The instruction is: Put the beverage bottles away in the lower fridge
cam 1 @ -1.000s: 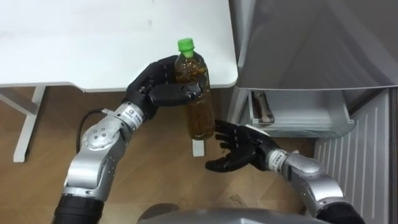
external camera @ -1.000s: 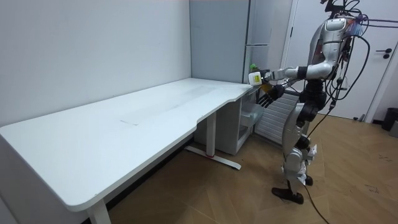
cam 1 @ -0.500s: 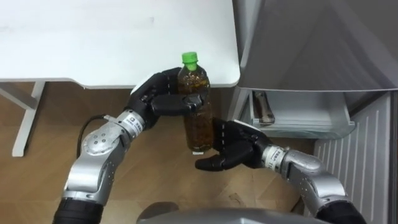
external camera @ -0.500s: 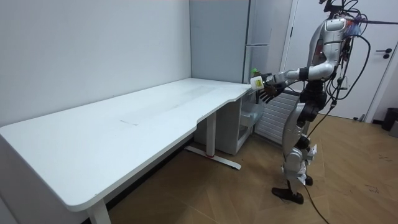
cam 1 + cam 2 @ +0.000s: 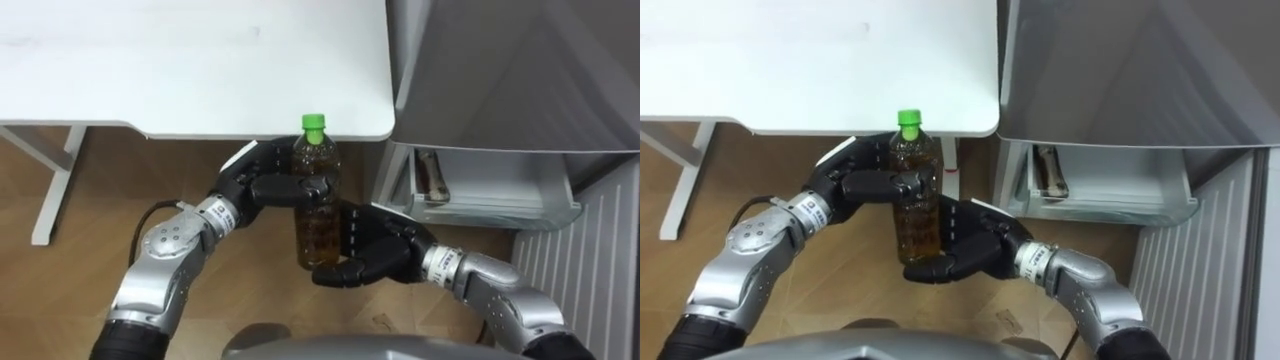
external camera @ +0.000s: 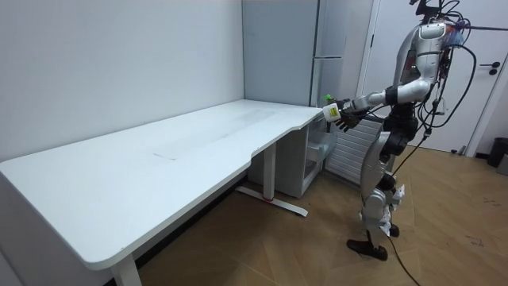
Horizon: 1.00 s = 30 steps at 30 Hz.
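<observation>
1. Bottle (image 5: 318, 232) of brown drink, green-capped, seen from the left eye view: it stands upright in the air just in front of the white table (image 5: 200, 60). The left hand (image 5: 258, 188) is clamped round its upper half. The right hand (image 5: 378, 256), a second ago spread open and apart below it, has come up. Its fingers now curl round the bottle's lower end, thumb against the side. The open lower fridge compartment (image 5: 500, 195) lies to the right.
2. Room view: the robot stands at the table's end beside the fridge (image 6: 278, 48), with both hands brought together on the bottle (image 6: 326, 102) held out in front of it.
3. Right eye view: the same double grip shows, left hand (image 5: 855, 185) above and right hand (image 5: 970, 250) below the bottle (image 5: 918, 215). This looks like a handover to the hand nearer the fridge. The left hand has yet to let go, and the drink is not yet inside.
</observation>
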Available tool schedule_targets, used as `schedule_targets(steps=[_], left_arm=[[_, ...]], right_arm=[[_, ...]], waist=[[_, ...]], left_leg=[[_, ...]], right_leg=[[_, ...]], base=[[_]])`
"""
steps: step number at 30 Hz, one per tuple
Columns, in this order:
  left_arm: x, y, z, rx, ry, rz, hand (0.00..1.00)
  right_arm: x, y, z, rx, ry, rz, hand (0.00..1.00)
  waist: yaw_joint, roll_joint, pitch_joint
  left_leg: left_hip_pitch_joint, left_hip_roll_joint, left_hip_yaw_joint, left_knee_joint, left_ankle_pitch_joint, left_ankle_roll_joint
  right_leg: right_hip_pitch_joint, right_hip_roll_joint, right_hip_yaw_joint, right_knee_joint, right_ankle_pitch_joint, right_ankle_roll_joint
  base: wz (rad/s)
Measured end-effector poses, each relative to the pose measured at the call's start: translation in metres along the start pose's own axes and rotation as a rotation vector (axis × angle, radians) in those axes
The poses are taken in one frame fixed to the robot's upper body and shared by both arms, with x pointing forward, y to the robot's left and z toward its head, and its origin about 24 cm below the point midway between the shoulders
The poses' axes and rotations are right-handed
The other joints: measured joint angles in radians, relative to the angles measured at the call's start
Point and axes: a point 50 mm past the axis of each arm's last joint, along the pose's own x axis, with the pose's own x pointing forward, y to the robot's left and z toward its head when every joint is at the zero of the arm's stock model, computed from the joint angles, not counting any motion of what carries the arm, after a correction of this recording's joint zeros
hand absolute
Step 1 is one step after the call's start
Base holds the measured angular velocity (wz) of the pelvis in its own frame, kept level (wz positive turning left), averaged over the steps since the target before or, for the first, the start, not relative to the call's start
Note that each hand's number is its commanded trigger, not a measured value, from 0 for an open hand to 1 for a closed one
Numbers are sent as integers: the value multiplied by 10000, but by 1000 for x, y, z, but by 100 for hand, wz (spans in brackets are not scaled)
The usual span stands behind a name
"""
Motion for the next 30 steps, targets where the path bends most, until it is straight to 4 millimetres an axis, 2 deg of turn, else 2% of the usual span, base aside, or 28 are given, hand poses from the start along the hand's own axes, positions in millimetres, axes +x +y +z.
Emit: schedule_targets(steps=[2,4,5,6,7,8,10,19,23,30], left_arm=[[0,0,0,37,-12,-7,100],[0,0,0,59,-5,-19,100],[0,0,0,65,-4,-22,100],[0,0,0,71,-11,-26,100],[0,0,0,80,-26,-32,100],[0,0,0,104,-71,-46,100],[-1,0,1,142,-121,-122,100],[4,-9,1,-125,-302,-538,100],[4,-10,2,-98,-324,-567,100],[4,-11,1,-167,-326,-632,100]], right_arm=[[0,0,0,13,6,19,0],[0,0,0,20,8,26,28],[0,0,0,20,9,27,51],[0,0,0,20,10,25,54],[0,0,0,17,14,22,61],[-1,0,0,8,28,-32,84],[-1,-2,0,9,17,-141,100],[1,0,-3,472,-94,-302,100],[4,3,-4,672,-117,-131,100],[4,4,-5,692,-85,-99,100]], waist=[[5,0,0],[5,-1,0],[5,-1,0],[5,-3,0],[0,-4,0],[-4,-5,1],[6,-7,1],[0,-64,36],[14,-135,82],[19,-141,84]], left_leg=[[-7,7,-8,-23,-1,0],[-7,8,-22,-16,0,0],[-7,9,-34,-7,0,1],[-8,8,-67,-1,0,1],[-9,7,-69,1,0,1],[-11,5,-68,6,0,1],[-10,3,-51,4,0,1],[9,12,-29,-3,1,-1],[-6,11,-30,0,0,-2],[-11,9,-29,-2,0,-1]], right_leg=[[2,5,-5,3,5,-8],[0,8,-5,7,10,-16],[1,9,-5,12,11,-17],[1,9,-6,16,13,-19],[1,8,-8,17,14,-19],[2,7,-8,17,15,-20],[3,6,-10,17,16,-20],[-1,16,-22,-11,15,-20],[-20,16,-27,-11,15,-20],[-27,15,-32,-12,16,-19]], base=[[0],[0],[0],[0],[0],[0],[0],[0],[0],[0]])
